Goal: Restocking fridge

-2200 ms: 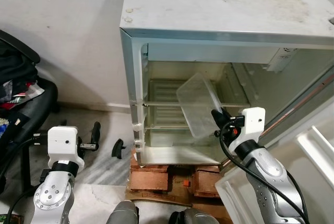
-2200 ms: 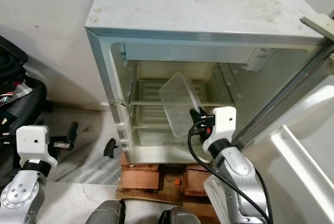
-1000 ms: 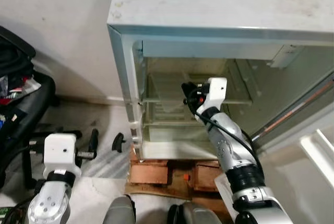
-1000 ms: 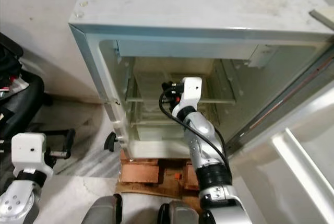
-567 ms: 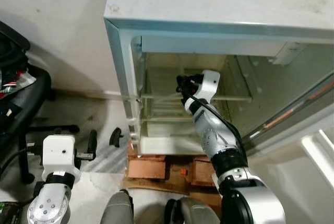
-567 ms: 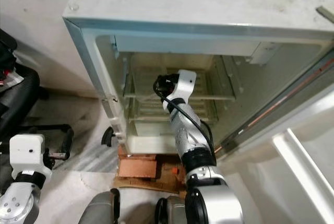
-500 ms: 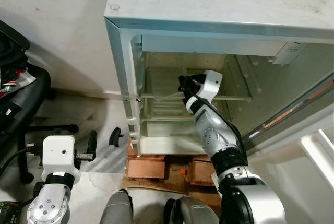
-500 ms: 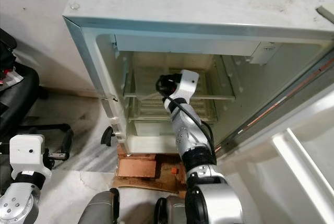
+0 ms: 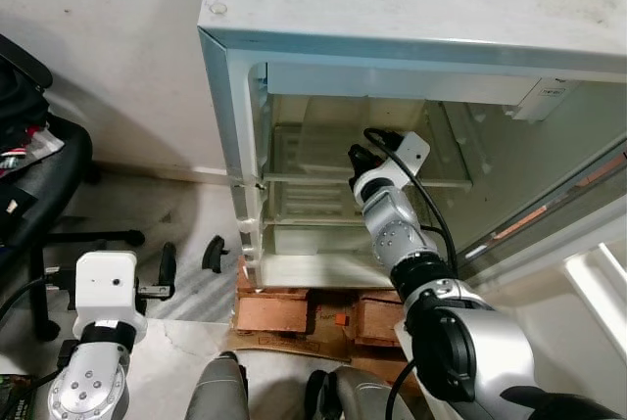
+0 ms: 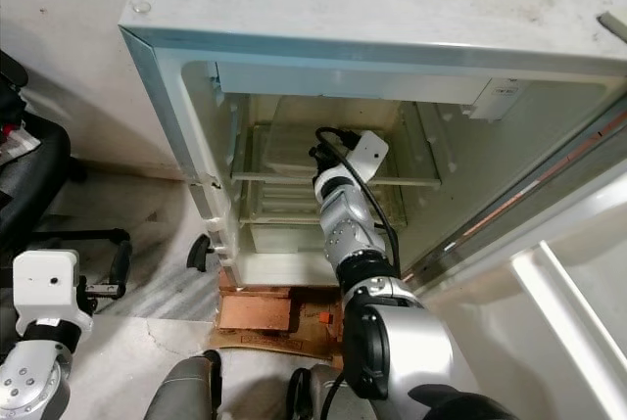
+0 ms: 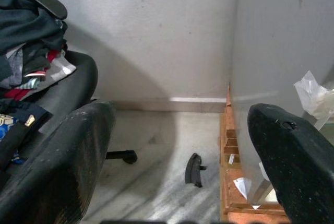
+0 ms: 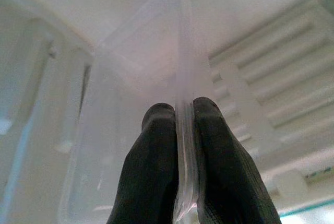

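Fridge: the small fridge [image 9: 411, 9] stands open on wooden blocks [image 9: 276, 310], its door [image 10: 578, 293] swung out on the robot's right.
Right claw: the right claw [image 12: 180, 130] reaches into the fridge at the level of the glass shelf [image 9: 294, 177]; its two black fingers [image 12: 154, 172] are clenched on the thin rim of a clear plastic container [image 12: 135, 78].
Container: the clear plastic container lies inside the fridge on the glass shelf, seen in the head views as a pale box [image 10: 289, 158] just beyond the claw.
Left claw: the left claw [image 11: 177, 145] hangs low beside the fridge with its fingers spread wide, grasping nothing.
Floor: a small black piece [image 11: 193, 169] lies on the floor near the blocks.
Chair: a black office chair [image 9: 34, 161] piled with clothes [image 11: 23, 67] stands well apart, on the robot's left.
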Motion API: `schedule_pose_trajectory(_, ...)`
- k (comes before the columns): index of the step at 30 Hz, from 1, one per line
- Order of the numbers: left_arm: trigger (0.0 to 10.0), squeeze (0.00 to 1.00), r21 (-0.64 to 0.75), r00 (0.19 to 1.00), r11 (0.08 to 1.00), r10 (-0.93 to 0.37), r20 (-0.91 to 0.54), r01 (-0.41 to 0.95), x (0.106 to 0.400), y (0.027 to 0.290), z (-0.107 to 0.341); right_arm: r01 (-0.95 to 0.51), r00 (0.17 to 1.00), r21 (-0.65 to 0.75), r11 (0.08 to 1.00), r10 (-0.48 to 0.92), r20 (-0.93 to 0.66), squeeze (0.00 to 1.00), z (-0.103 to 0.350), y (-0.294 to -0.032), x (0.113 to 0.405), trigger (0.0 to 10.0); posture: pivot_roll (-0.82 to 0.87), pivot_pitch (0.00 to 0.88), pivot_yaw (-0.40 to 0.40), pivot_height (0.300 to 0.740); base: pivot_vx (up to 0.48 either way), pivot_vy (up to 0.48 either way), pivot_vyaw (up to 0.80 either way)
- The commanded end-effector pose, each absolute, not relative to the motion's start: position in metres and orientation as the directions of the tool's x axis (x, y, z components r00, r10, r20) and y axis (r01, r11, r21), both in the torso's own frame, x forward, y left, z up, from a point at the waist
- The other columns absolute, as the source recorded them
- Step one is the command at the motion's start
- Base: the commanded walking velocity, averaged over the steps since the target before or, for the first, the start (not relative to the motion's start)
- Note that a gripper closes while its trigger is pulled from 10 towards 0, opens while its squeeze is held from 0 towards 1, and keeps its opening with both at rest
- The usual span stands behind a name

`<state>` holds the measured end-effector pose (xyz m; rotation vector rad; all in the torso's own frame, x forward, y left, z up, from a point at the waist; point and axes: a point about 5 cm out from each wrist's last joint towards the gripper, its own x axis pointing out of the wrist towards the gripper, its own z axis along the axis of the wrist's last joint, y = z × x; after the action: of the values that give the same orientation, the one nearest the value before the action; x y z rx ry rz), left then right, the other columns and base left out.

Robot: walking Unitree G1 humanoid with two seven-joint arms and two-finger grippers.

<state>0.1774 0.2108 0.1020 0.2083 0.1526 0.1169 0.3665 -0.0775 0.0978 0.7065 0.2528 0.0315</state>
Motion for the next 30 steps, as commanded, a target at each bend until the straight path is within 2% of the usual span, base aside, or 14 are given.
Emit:
schedule_pose_trajectory(1, 10.0, 0.00, 0.218, 0.979, 0.971, 0.136, -0.151, -0.102, 0.175, 0.210, 0.101, 0.057, 0.928, 0.702, 0.710, 0.222, -0.300, 0.00, 0.088, -0.030, 0.352, 10.0, 0.22, 0.234, -0.139, 0.740, 0.000, 0.000, 0.00)
schedule_pose_trajectory(2, 10.0, 0.00, 0.220, 0.979, 0.970, 0.139, -0.151, -0.103, 0.175, 0.210, 0.101, 0.056, 0.923, 0.725, 0.687, 0.241, -0.299, 0.99, 0.089, -0.025, 0.352, 10.0, 0.23, 0.235, -0.145, 0.740, 0.000, 0.000, 0.00)
schedule_pose_trajectory(8, 10.0, 0.00, 0.225, 0.978, 0.968, 0.148, -0.147, -0.113, 0.176, 0.211, 0.101, -0.024, 0.899, 0.790, 0.613, 0.359, -0.252, 1.00, 0.097, -0.003, 0.350, 10.0, 0.23, 0.233, -0.152, 0.740, 0.000, 0.000, 0.00)
schedule_pose_trajectory(11, 10.0, 0.00, 0.225, 0.978, 0.968, 0.147, -0.147, -0.112, 0.176, 0.210, 0.101, -0.127, 0.875, 0.792, 0.598, 0.444, -0.195, 1.00, 0.105, 0.011, 0.348, 10.0, 0.23, 0.229, -0.152, 0.740, 0.000, 0.000, 0.00)
schedule_pose_trajectory(21, 10.0, 0.00, 0.226, 0.981, 0.969, 0.134, -0.141, -0.100, 0.183, 0.208, 0.100, -0.139, 0.902, 0.739, 0.659, 0.393, -0.180, 1.00, 0.102, -0.009, 0.354, 10.0, 0.21, 0.218, -0.150, 0.740, 0.000, 0.000, 0.00)
schedule_pose_trajectory(30, 10.0, 0.00, 0.228, 0.983, 0.969, 0.127, -0.135, -0.094, 0.189, 0.207, 0.099, -0.158, 0.950, 0.604, 0.781, 0.287, -0.124, 1.00, 0.108, -0.048, 0.367, 10.0, 0.20, 0.202, -0.147, 0.740, 0.000, 0.000, 0.00)
